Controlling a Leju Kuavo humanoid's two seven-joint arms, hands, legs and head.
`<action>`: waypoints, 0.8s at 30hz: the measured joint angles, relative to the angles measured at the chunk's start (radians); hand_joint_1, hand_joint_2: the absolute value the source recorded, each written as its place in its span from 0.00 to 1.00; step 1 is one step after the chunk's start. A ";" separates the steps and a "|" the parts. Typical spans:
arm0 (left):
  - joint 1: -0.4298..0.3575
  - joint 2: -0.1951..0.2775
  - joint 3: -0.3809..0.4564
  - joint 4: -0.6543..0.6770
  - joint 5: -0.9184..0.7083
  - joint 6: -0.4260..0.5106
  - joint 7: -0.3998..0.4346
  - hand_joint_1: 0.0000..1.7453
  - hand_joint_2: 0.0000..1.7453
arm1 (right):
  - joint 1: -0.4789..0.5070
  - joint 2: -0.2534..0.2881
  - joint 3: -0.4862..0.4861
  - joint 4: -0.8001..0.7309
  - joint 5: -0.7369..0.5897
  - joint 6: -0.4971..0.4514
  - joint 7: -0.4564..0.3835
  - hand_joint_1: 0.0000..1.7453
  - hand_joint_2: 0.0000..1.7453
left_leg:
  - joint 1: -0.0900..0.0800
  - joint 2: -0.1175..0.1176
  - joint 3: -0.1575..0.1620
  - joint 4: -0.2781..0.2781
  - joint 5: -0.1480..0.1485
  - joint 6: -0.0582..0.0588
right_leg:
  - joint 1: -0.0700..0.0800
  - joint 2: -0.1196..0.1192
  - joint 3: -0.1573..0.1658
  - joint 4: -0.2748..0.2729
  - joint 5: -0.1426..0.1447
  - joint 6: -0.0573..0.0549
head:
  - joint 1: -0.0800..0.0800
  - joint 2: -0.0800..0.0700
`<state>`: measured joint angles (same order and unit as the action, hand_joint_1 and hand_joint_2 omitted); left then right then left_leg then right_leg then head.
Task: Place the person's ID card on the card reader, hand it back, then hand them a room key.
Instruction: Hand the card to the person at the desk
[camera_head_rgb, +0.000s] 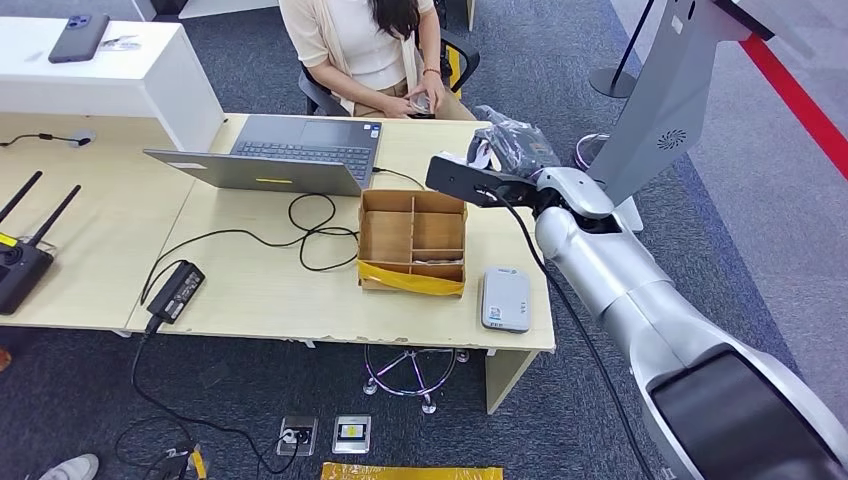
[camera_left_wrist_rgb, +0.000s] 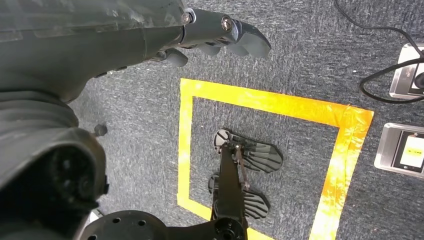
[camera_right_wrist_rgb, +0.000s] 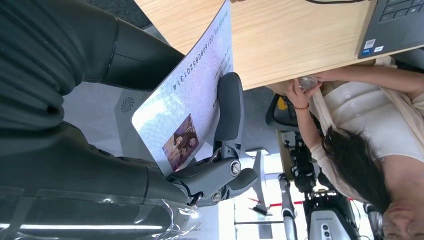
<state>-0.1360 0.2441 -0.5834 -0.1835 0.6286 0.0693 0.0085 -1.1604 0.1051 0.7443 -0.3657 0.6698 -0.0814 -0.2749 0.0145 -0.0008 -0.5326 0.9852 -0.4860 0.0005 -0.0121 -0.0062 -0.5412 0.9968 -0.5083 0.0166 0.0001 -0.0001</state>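
Note:
My right hand (camera_head_rgb: 508, 146) is raised over the desk's far right corner, reaching toward the seated person (camera_head_rgb: 372, 45). It holds the ID card (camera_right_wrist_rgb: 192, 95), pinched between the thumb (camera_right_wrist_rgb: 229, 107) and the fingers behind it; the photo and a number line face the wrist camera. In the head view the ID card (camera_head_rgb: 480, 154) shows as a small white edge. The grey-white card reader (camera_head_rgb: 505, 298) lies flat near the desk's front right edge with nothing on it. My left hand (camera_left_wrist_rgb: 220, 32) hangs over the floor and holds nothing.
A cardboard divider box (camera_head_rgb: 412, 240) with pale cards in one compartment stands left of the reader. An open laptop (camera_head_rgb: 290, 152), a black cable (camera_head_rgb: 310, 225) and a power brick (camera_head_rgb: 177, 290) lie further left. The person holds a small clear object in their lap.

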 joint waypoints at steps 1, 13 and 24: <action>0.000 0.000 -0.001 0.000 0.000 0.000 0.000 0.00 0.00 | 0.001 0.002 0.000 0.003 0.002 -0.001 0.000 1.00 1.00 | 0.000 0.000 0.000 0.000 0.000 0.000 | 0.000 0.000 0.000 0.000 0.000 0.000 | 0.000 0.000; 0.001 0.000 -0.004 0.002 0.004 -0.002 0.001 0.00 0.00 | 0.010 0.017 0.000 0.034 0.021 -0.006 0.001 1.00 1.00 | 0.000 0.000 0.000 0.000 0.000 0.000 | 0.000 0.000 0.000 0.000 0.000 0.000 | 0.000 0.000; 0.006 0.000 -0.020 0.005 0.007 -0.006 0.001 0.00 0.00 | 0.010 0.034 0.002 0.049 0.047 -0.005 -0.002 1.00 1.00 | 0.000 0.000 0.000 0.000 0.000 0.000 | 0.000 0.000 0.000 0.000 0.000 0.000 | 0.000 0.000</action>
<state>-0.1300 0.2441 -0.6038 -0.1781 0.6360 0.0637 0.0095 -1.1506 0.1395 0.7461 -0.3168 0.7168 -0.0862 -0.2770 0.0145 -0.0008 -0.5328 0.9852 -0.4860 0.0005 -0.0120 -0.0062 -0.5415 0.9968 -0.5083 0.0166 0.0000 -0.0003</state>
